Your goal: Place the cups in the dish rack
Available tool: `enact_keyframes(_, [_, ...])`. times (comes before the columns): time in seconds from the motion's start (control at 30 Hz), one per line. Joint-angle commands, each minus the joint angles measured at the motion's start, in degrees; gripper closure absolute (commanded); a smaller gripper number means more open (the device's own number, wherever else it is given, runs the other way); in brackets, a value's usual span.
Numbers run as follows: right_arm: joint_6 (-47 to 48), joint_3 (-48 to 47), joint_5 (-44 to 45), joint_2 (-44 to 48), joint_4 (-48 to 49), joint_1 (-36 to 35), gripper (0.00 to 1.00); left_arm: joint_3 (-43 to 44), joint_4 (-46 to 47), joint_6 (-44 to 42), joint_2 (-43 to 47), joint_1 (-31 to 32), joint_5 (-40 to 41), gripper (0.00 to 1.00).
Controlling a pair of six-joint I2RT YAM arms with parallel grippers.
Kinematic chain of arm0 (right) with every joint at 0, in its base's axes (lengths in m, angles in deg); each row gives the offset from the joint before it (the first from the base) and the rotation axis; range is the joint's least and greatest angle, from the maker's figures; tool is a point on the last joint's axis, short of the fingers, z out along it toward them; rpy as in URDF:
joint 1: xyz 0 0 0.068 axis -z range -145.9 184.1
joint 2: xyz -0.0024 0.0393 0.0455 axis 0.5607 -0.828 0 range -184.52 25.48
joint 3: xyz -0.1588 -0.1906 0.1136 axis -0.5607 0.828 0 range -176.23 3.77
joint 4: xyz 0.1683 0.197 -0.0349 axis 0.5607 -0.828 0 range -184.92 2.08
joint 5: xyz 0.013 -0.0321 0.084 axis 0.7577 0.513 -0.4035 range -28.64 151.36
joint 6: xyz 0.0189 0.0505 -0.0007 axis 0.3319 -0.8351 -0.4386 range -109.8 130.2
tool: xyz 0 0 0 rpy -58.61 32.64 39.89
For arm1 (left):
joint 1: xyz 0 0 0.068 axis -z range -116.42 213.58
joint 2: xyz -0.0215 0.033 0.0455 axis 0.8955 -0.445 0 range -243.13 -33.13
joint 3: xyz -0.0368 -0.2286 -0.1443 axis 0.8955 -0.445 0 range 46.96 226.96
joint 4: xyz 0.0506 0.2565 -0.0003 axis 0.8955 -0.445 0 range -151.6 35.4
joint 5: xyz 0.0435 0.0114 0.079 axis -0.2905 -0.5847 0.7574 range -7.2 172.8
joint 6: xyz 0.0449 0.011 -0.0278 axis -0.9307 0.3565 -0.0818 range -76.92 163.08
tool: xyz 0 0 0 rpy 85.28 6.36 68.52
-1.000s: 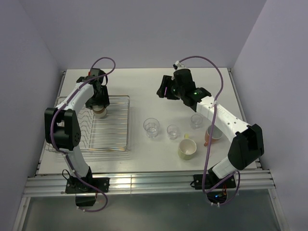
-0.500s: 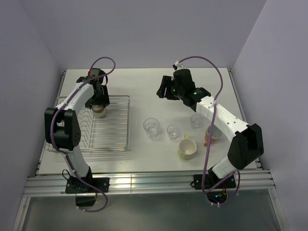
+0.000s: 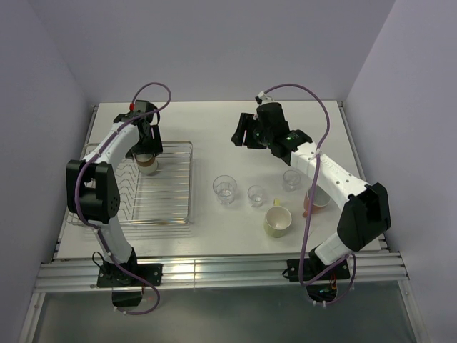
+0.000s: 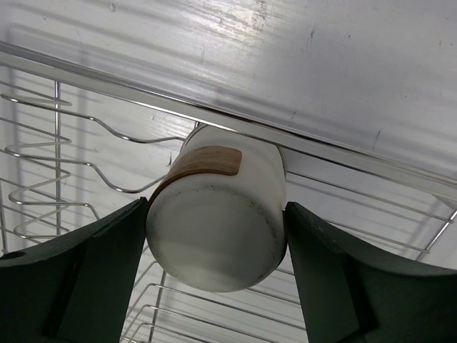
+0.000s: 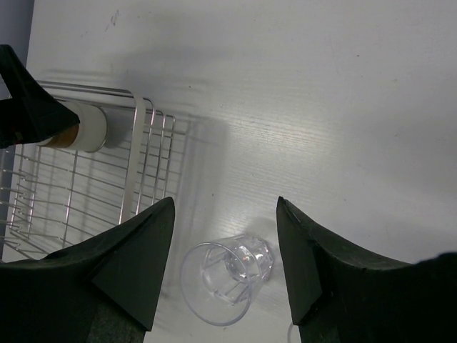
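While the left gripper [image 3: 146, 151] clamps the brown-and-cream cup [image 4: 214, 214] on both sides, the cup sits inside the wire dish rack [image 3: 190, 186], against its far rim. The right gripper [image 5: 225, 204] hovers over the table with jaws wide and nothing between them. Three clear tumblers [image 3: 224, 189] [image 3: 256, 195] [image 3: 290, 179], a yellow-green mug [image 3: 278, 222] and a salmon-orange mug [image 3: 318, 202] stand right of the rack. The white table [image 3: 214, 121] is scuffed. Pale lilac walls [image 3: 214, 43] enclose three sides, and aluminium rails [image 3: 214, 273] run along the near edge.
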Motion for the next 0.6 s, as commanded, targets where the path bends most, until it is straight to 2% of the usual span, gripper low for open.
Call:
enact_keyframes(0.0, [1.05,-2.50,0.28,0.51,0.22,0.17,0.33,1.67,1.52,0.76,3.53,-0.21,1.56,0.17])
enact_keyframes(0.37, [1.57,-3.90,4.22,0.69,-2.42,-1.41,0.33,4.93,1.86,0.84,10.04,0.15,1.12,0.18])
enact_keyframes(0.57, [3.33,-4.35,11.26,2.18,-6.55,-8.52,0.33,4.75,3.88,2.07,17.07,2.51,1.21,0.18])
